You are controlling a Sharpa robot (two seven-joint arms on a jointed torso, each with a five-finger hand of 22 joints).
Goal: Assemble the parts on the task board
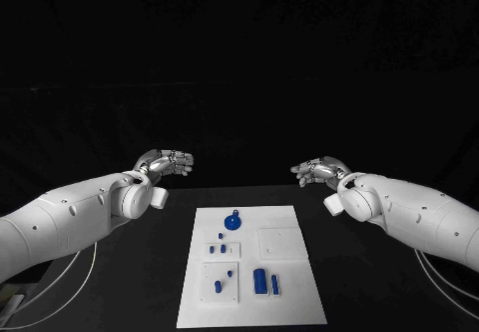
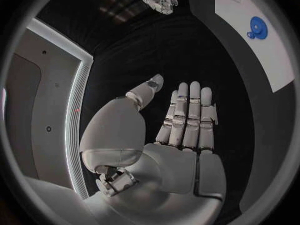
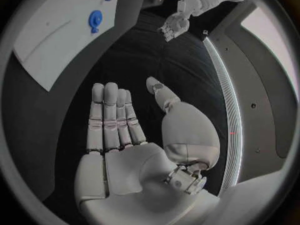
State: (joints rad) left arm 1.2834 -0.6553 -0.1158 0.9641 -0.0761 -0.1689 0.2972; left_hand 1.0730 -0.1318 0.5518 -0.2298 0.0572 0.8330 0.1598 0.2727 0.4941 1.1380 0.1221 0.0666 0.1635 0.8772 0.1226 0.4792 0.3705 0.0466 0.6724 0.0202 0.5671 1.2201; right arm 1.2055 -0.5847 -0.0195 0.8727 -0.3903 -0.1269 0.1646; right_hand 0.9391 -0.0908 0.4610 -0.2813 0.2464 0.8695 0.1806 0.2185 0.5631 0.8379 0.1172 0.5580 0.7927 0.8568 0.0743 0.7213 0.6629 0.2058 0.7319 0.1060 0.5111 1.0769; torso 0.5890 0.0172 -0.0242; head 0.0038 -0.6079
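**Hands raised off the board, holding nothing**

Left hand (image 1: 167,163) and right hand (image 1: 320,169) hover beyond the board's (image 1: 300,290) far end, fingers slightly curled and close together, grasping nothing, probably to keep it unobstructed; on that flat white plate lie glossy blue parts: a round disc (image 1: 232,221), a stubby cylinder (image 1: 259,280), small pegs, seemingly loose.

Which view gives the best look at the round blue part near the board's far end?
The head view: it shows the round part from above, whole, lying on the board beyond the other pieces. Both wrist views catch it too, but small, bent by the fisheye, near the circle's rim.
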